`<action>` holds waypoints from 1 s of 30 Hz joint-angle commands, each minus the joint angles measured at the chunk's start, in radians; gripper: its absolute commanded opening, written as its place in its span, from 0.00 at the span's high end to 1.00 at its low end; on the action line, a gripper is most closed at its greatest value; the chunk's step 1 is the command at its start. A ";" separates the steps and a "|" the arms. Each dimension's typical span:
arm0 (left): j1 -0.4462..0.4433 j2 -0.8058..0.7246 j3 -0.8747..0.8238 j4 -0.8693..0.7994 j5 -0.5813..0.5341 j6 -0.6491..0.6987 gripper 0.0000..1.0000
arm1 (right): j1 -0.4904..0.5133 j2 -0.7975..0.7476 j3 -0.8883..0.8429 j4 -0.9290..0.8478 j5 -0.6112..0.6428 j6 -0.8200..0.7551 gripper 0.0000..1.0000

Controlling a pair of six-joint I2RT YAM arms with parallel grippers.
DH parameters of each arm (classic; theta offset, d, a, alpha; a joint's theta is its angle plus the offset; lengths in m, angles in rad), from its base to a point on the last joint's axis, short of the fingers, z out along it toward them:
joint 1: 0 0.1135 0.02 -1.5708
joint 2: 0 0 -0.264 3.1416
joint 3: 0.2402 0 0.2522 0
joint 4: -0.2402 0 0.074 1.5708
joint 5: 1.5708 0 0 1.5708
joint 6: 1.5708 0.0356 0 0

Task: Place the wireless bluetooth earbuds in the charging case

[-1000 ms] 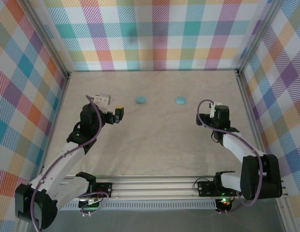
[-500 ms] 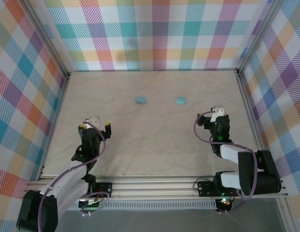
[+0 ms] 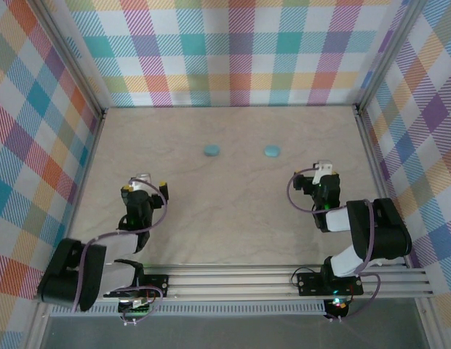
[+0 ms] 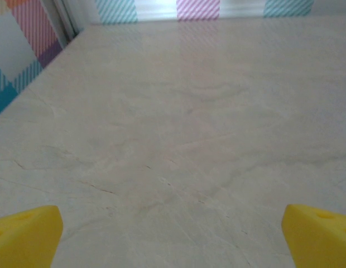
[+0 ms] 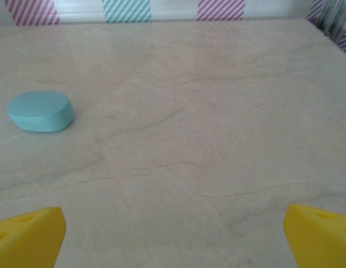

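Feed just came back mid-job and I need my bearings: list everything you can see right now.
left case: one, teal, far middle of the table
right case: one, teal, beside it, apart
table: one, beige marbled, under everything
walls: three, pastel plaid, far and both sides
rail: one, silver, near edge
left arm: one, black and white, near left
right arm: one, black and white, near right
left fingers: two, yellow-tipped, open, empty
right fingers: two, yellow-tipped, open, empty, facing the right case
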 commanded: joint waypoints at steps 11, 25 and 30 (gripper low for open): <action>0.103 0.338 0.253 0.023 0.213 -0.046 0.00 | -0.031 0.004 0.080 -0.070 -0.034 0.015 0.00; 0.128 0.340 0.257 0.020 0.270 -0.053 0.00 | -0.031 0.004 0.082 -0.072 -0.034 0.015 0.00; 0.128 0.340 0.257 0.019 0.270 -0.053 0.00 | -0.031 0.004 0.082 -0.072 -0.034 0.015 0.00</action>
